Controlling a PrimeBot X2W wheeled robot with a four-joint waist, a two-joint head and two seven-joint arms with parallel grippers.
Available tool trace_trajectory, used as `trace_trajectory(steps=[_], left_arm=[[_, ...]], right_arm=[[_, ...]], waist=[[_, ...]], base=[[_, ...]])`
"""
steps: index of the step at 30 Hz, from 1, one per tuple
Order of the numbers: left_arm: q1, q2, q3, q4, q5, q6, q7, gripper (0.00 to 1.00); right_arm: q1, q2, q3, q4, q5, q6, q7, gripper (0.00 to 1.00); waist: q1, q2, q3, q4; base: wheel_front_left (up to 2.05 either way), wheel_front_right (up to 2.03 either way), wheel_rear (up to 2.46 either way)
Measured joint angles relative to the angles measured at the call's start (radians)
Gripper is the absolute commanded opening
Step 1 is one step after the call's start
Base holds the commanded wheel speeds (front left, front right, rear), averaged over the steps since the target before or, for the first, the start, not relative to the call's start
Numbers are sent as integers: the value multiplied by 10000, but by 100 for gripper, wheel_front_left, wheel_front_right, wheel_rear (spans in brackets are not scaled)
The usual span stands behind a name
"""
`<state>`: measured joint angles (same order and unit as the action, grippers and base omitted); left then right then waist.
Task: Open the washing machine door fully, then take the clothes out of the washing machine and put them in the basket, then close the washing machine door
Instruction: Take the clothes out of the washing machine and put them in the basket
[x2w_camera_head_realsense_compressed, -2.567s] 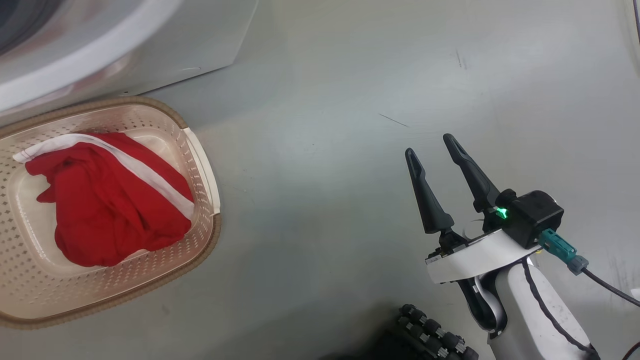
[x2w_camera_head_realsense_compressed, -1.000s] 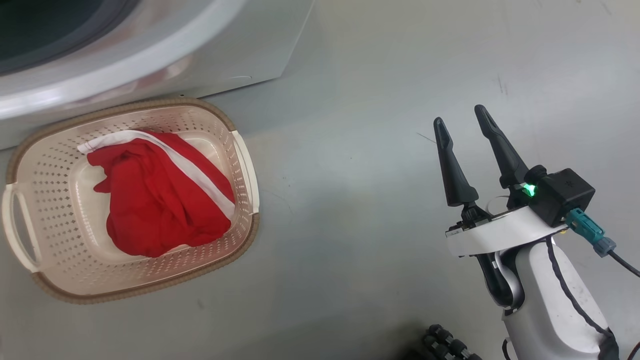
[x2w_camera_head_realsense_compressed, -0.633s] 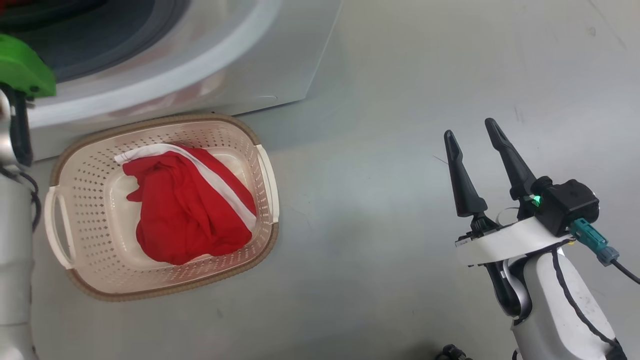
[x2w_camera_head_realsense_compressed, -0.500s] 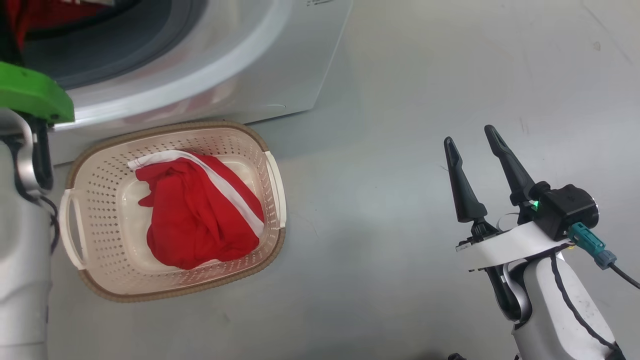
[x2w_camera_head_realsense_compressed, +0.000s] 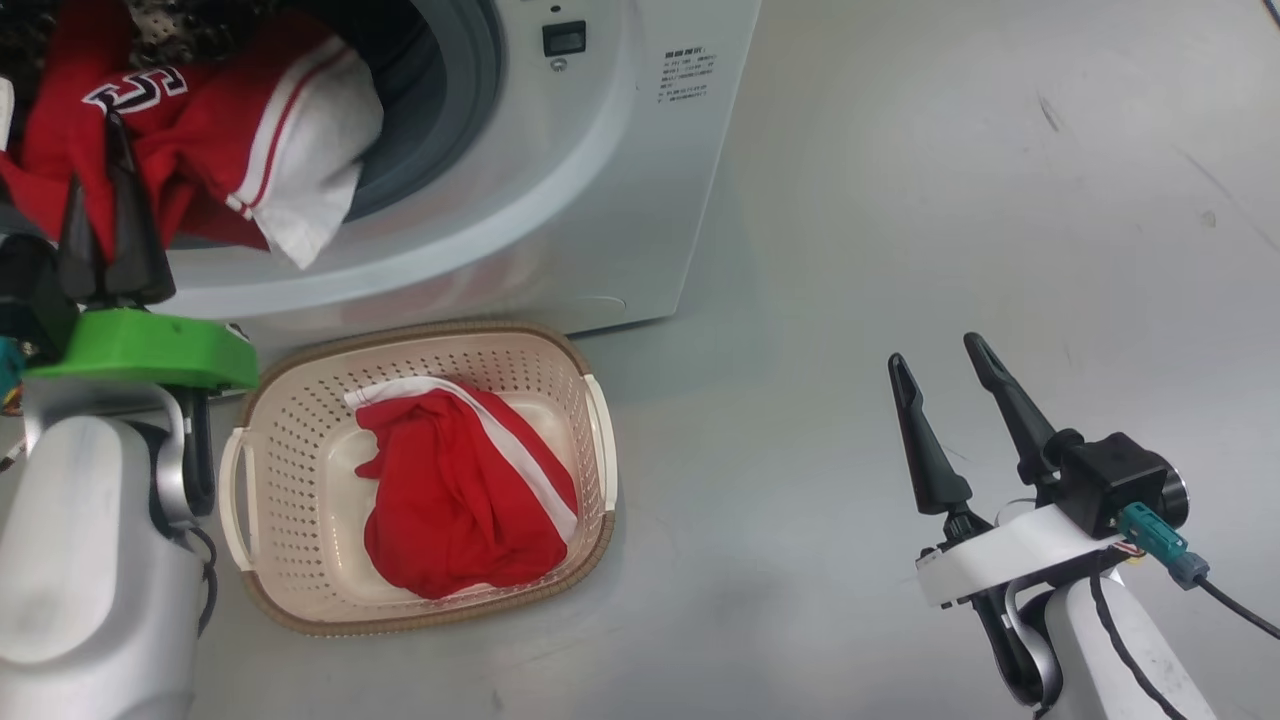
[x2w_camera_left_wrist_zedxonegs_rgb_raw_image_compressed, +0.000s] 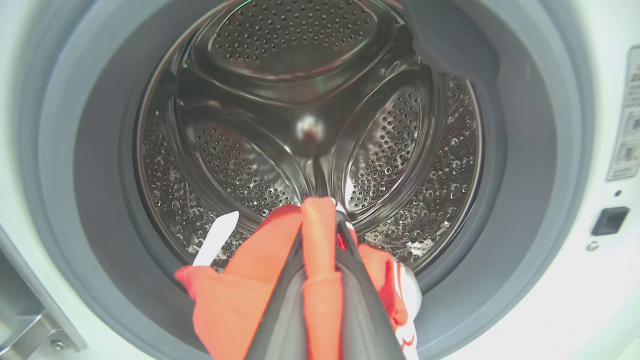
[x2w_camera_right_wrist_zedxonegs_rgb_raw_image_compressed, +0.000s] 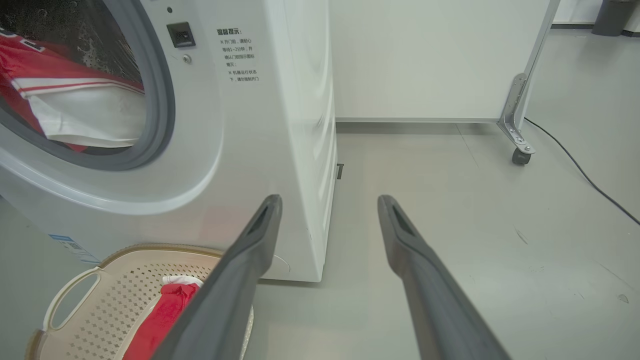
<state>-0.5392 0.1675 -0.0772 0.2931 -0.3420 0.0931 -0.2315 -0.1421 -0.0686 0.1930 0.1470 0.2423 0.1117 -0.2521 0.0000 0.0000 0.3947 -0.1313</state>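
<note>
- step: unloading, mid-task. I've got the L gripper (x2w_camera_head_realsense_compressed: 100, 170) pressed shut on a red jersey (x2w_camera_head_realsense_compressed: 200, 130) w/ white trim, fabric pinched between the fingers, at the mouth of the washing machine (x2w_camera_head_realsense_compressed: 600, 200)
- jersey hangs half out over the grey gasket (x2w_camera_left_wrist_zedxonegs_rgb_raw_image_compressed: 520, 150); drum (x2w_camera_left_wrist_zedxonegs_rgb_raw_image_compressed: 310, 90) behind it looks bare otherwise, so prob the last piece
- one red garment (x2w_camera_head_realsense_compressed: 460, 500) already lies in the basket (x2w_camera_head_realsense_compressed: 420, 335), which sits on the floor (x2w_camera_head_realsense_compressed: 850, 200) right against the machine front, below the opening
- R gripper (x2w_camera_head_realsense_compressed: 933, 350) spread wide, holding nothing, well off to the side
- next: pull jersey clear of the gasket, bring it down over basket, let go; trailing sleeve could snag
- after that the door needs closing, R arm prob free for it
</note>
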Motion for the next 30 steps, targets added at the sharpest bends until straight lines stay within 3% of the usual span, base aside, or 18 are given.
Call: trace_trajectory(steps=[13, 17, 30], left_arm=[[2039, -297, -508, -1327, 188, 31, -81, 0], [2598, -347, -646, -1584, 180, 31, 65, 0], [3613, -834, -1561, -1616, 27, 27, 832, 0]], right_arm=[[915, 8, 140, 291, -61, -17, 0, 100], [1136, 8, 155, 226, -63, -159, 0, 100], [1211, 4, 242, -219, -77, -176, 4, 100]], waist=[[0, 0, -1634, 349], [-1, 0, -1997, 378], [-1, 0, -1774, 313]], base=[[0, 0, 0], [0, 0, 0], [0, 0, 0]])
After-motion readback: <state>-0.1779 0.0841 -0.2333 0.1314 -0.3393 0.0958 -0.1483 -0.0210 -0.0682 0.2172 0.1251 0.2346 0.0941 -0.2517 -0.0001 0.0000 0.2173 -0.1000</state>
